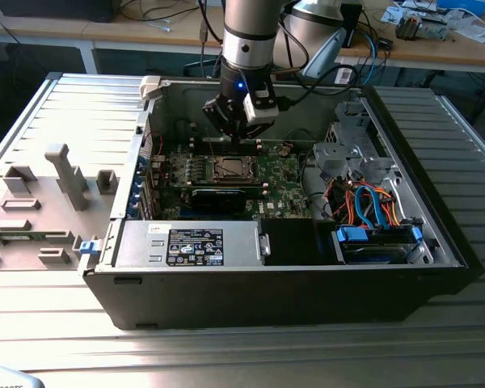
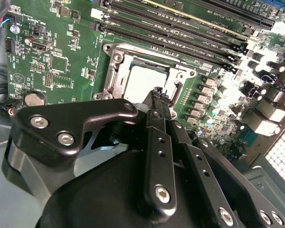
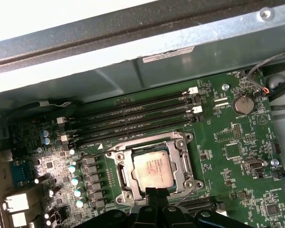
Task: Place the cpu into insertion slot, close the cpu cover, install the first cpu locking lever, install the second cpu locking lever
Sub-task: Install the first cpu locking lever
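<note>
Memory slots (image 3: 137, 116) and case wall (image 3: 133, 71) crowd the insertion slot (image 3: 154, 171).

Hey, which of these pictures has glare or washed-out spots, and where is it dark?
In the second wrist view, glare bleaches the green circuit board at one edge; in the first wrist view, the silvery-grey square cpu is evenly lit while the case's rim is blown white at the left; in the exterior view, the case floor lies in shadow.
</note>
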Controlling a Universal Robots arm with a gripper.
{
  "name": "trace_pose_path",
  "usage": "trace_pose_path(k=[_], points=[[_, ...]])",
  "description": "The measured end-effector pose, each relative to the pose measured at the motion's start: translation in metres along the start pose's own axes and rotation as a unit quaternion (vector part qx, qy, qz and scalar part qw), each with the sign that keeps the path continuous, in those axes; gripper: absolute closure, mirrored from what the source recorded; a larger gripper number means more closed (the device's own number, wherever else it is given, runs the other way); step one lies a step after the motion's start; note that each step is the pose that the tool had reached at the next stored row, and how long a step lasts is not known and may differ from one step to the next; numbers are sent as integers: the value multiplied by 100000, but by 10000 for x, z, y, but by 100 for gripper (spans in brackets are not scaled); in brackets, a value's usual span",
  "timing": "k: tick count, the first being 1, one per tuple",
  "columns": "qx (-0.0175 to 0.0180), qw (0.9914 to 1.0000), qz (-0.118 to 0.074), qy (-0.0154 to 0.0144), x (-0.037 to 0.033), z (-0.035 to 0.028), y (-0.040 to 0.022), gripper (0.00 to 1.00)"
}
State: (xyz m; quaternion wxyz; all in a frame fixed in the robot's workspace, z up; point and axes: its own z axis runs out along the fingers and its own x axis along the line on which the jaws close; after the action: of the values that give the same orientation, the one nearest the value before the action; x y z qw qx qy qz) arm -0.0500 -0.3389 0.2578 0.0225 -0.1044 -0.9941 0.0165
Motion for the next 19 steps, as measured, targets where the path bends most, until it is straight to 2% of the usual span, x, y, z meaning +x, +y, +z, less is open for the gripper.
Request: trace_pose_path(k=[19], points=[[116, 99956, -2951, -109, 0, 0, 0, 89]])
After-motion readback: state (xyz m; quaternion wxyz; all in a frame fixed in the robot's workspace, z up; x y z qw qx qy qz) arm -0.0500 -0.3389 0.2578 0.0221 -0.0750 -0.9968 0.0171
